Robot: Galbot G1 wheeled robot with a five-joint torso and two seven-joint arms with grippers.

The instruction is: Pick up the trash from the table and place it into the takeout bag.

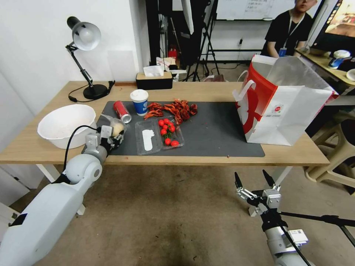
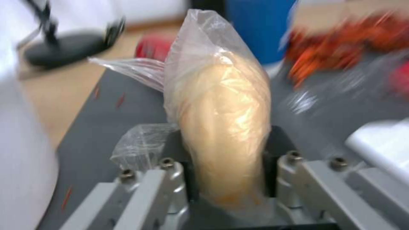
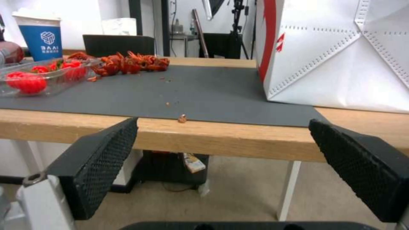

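The left claw [image 1: 115, 133] is clamped on the clear bag with the beige bun [image 1: 117, 129], at the left edge of the dark grey mat [image 1: 214, 129] on the worktop [image 1: 55, 147]. In the left wrist view the bun [image 2: 226, 127] stands squeezed between the two fingers [image 2: 168, 179], its clear plastic bunched up above and to the side; whether the bun rests on the mat or hangs just above it cannot be told.

The right claw [image 1: 254, 181] hangs below and in front of the worktop's front edge, well apart from everything on it, its two black pads [image 3: 100, 166] spread wide with nothing between them.

Just behind the held bun lies the red soda can [image 1: 121, 111] on its side, and beside it stands the blue-and-white paper cup [image 1: 139, 102] with its white lid. Red crayfish shells [image 1: 173, 109] are heaped on the mat near the cup. In front of them sits an open clear tray [image 1: 157, 136] holding cherry tomatoes [image 1: 167, 129]. A white bowl [image 1: 66, 125] sits off the mat at the left end. The takeout bag [image 1: 284, 107] stands upright and open at the mat's right end.
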